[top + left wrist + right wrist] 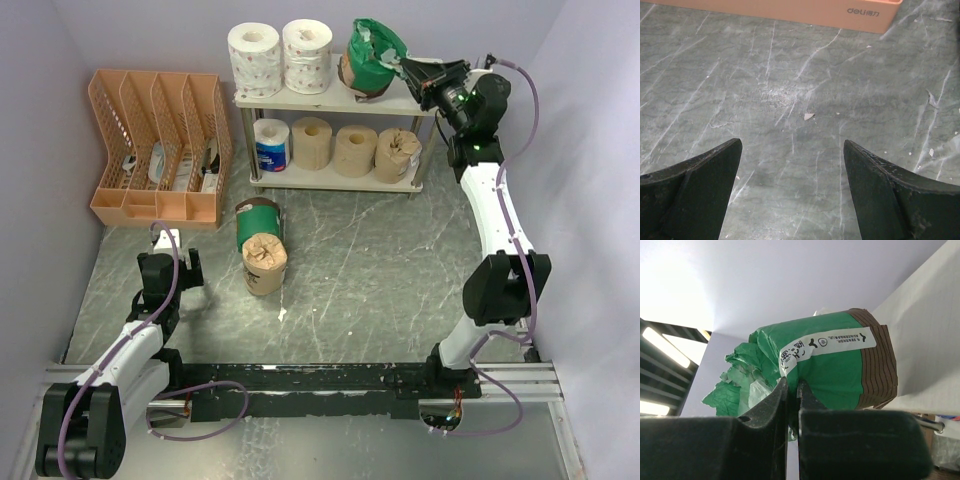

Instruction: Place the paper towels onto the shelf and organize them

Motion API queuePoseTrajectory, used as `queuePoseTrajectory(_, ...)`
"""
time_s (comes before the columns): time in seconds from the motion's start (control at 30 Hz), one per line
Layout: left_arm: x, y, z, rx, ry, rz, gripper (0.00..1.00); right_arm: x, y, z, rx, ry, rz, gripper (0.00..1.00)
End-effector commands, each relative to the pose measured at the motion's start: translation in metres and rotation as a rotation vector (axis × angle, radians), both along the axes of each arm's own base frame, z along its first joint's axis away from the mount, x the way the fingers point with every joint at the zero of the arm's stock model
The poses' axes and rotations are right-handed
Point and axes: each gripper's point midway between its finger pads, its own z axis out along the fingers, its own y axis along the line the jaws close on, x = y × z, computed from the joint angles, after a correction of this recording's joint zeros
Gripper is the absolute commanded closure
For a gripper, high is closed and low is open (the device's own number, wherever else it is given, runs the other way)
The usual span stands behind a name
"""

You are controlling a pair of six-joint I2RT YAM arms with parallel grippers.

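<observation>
The shelf point(330, 100) stands at the top centre of the overhead view, its back close to the rear wall point(150, 30). Its right end is the tight spot, where the right arm reaches up along the right-hand wall with little room on either side. The right gripper point(405, 68) has its fingers pressed together on the crumpled wrapper of a green-wrapped roll point(368, 58). That roll leans tilted at the right end of the upper board, and two white patterned rolls point(254, 57) take up the left part.

The lower board is filled almost post to post by a blue-and-white roll point(271, 145), two tan rolls point(311, 142) and a brown-paper roll point(397, 153).

The table point(380, 290) is open grey marble through the centre and right. In front of the shelf's left post lies a second green roll point(259, 222), with a brown roll point(264, 262) touching it just below. An orange file organizer point(160, 150) sits at upper left, just beside the shelf's left end.

At lower left the left gripper point(172, 250) hangs over bare table with its fingers spread wide. Its wrist view shows only a small paper scrap point(809, 116) ahead and the organizer's edge along the top.

I cannot tell whether the held roll's base rests on the board. The fingertips are buried in the wrapper folds, and the organizer's contents are too small to make out.
</observation>
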Motion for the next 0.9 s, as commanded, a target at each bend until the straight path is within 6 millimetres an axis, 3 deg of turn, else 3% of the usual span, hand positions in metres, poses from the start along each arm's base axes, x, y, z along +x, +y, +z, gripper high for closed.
queuePoseTrajectory(0.0, 0.004, 0.0, 0.008, 0.006, -0.034, 0.004, 0.06, 0.014, -0.004, 0.022, 0.017, -0.043, -0.009, 1.0)
queuePoseTrajectory(0.17, 0.004, 0.002, 0.009, 0.002, -0.038, 0.01, 0.06, 0.028, -0.001, 0.03, 0.005, -0.041, -0.001, 1.0)
queuePoseTrajectory(0.27, 0.004, 0.002, 0.008, 0.0, -0.038, 0.012, 0.06, 0.031, -0.001, 0.03, 0.009, -0.041, -0.006, 0.86)
queuePoseTrajectory(0.43, 0.004, 0.003, 0.009, -0.002, -0.042, 0.014, 0.06, 0.033, 0.001, 0.029, 0.008, -0.04, 0.004, 0.82)
queuePoseTrajectory(0.6, 0.004, 0.003, 0.009, -0.004, -0.042, 0.015, 0.06, 0.031, 0.003, 0.032, 0.007, -0.061, 0.009, 0.53)
queuePoseTrajectory(0.7, 0.004, 0.003, 0.009, -0.005, -0.043, 0.014, 0.06, 0.028, 0.004, 0.037, -0.014, -0.094, 0.017, 0.26)
queuePoseTrajectory(0.77, 0.003, 0.003, 0.009, -0.005, -0.043, 0.014, 0.06, 0.02, 0.002, 0.049, -0.071, -0.144, -0.011, 0.02)
queuePoseTrajectory(0.87, 0.003, 0.003, 0.009, -0.005, -0.043, 0.015, 0.06, -0.001, -0.008, 0.076, -0.318, -0.276, -0.152, 0.0)
